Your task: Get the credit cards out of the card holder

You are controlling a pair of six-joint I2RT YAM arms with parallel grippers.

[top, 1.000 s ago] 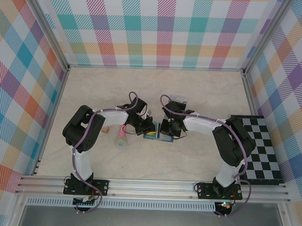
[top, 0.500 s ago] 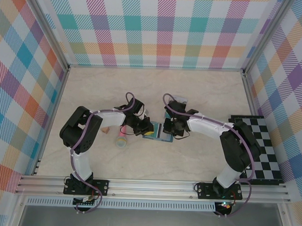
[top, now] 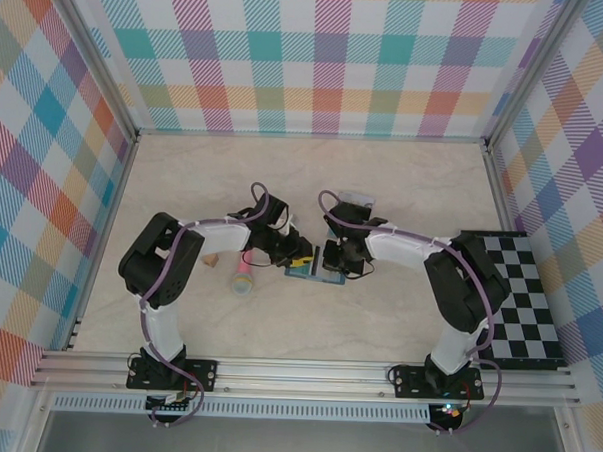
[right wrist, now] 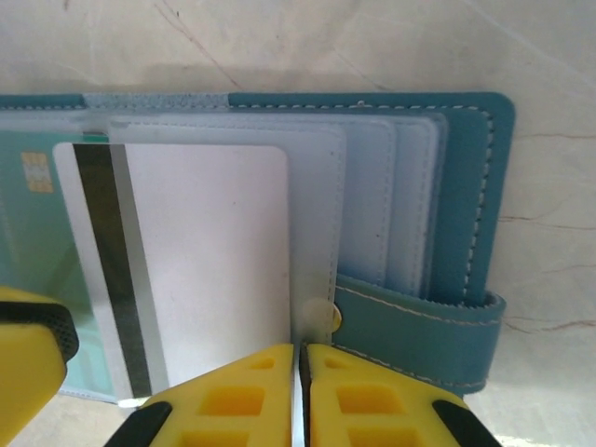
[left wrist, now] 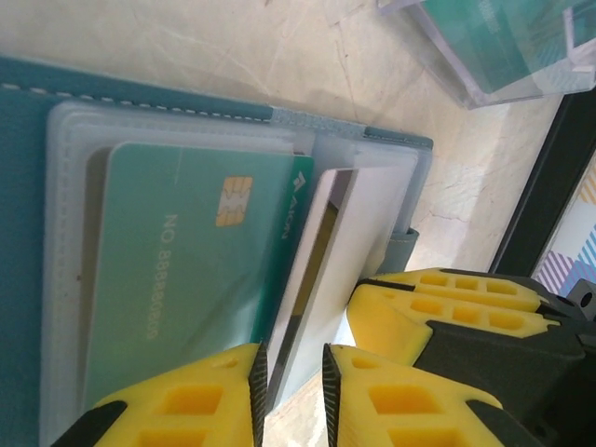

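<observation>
1. Left wrist view: on the teal-green credit card [left wrist: 177, 279], tucked in a clear sleeve of the card holder [left wrist: 23, 186], I read "NO.8888…" in pale print. The line runs toward 6 o'clock, and its last digits blur.
2. A small white logo word at that card's 2 o'clock corner is too blurred for me to read.

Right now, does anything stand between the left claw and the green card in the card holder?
Yes. The green card lies inside a clear sleeve of the card holder, and a raised leaf carrying the white striped card crosses its edge at the left claw. The right claw pinches that leaf.
</observation>
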